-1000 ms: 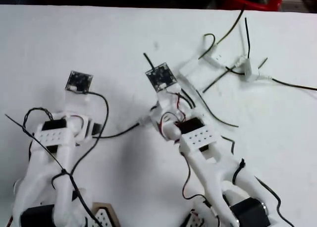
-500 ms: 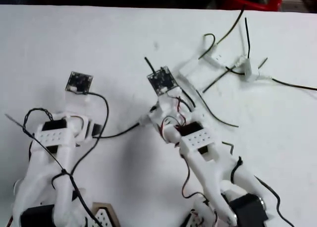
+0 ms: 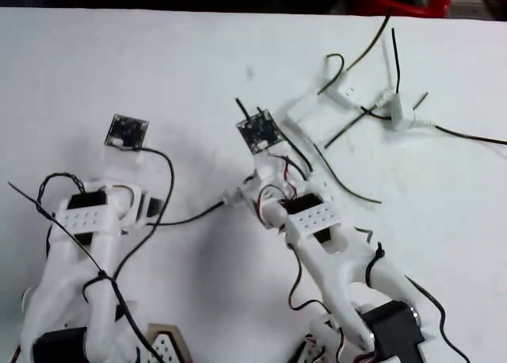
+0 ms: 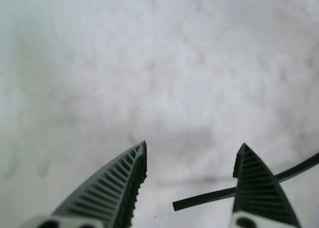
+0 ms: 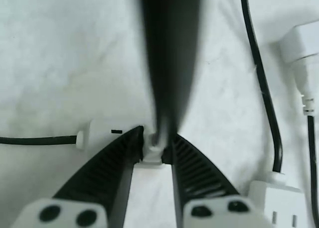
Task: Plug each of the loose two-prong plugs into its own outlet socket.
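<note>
In the right wrist view my right gripper is shut on a small white two-prong plug, whose black cable rises toward the camera. A white outlet socket with a black lead lies against one of the fingers. In the high view that socket lies on the table beside the right arm. Another white outlet socket with slots lies close by. Over bare table, my left gripper stands open, with a black cable end lying between its fingers.
More white plugs and sockets with tangled black leads lie at the back right of the white table. Another white connector lies beyond the right gripper. The left arm is at the front left.
The right arm's wrist has shifted slightly, and the black cable tip sticking up beside its camera has moved a little toward the near right. The left arm has stayed still.
</note>
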Motion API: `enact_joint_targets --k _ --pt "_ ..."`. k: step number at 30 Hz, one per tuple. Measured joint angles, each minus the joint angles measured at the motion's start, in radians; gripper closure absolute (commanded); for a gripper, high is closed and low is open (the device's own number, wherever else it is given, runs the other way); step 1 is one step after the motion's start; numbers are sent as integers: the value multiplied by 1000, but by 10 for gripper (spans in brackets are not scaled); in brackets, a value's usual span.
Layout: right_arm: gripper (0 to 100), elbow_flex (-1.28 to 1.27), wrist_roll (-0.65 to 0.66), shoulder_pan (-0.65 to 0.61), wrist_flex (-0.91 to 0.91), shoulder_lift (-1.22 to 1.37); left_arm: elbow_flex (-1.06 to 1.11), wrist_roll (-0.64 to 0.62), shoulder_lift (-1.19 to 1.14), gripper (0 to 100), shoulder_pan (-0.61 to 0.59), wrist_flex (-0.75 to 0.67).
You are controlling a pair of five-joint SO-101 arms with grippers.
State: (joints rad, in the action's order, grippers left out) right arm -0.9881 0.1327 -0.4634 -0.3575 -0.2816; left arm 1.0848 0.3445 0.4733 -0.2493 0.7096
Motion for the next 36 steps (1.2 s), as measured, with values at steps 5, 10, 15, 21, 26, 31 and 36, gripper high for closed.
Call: enact_joint_targets --k 5,10,15,21,26,31,36 --pt "981 28 0 0 -2 80 0 0 0 722 0 0" --pt "981 58 0 0 -3 129 0 0 0 722 0 0" --pt "981 64 0 0 -12 72 0 0 0 722 0 0" --pt "981 215 2 51 -12 29 0 0 0 722 -2 0" --pt "981 391 2 110 -12 86 0 0 0 722 -2 0" --pt "981 531 2 204 -12 224 0 0 0 722 -2 0" --pt "981 640 2 319 -12 351 0 0 0 722 -2 0"
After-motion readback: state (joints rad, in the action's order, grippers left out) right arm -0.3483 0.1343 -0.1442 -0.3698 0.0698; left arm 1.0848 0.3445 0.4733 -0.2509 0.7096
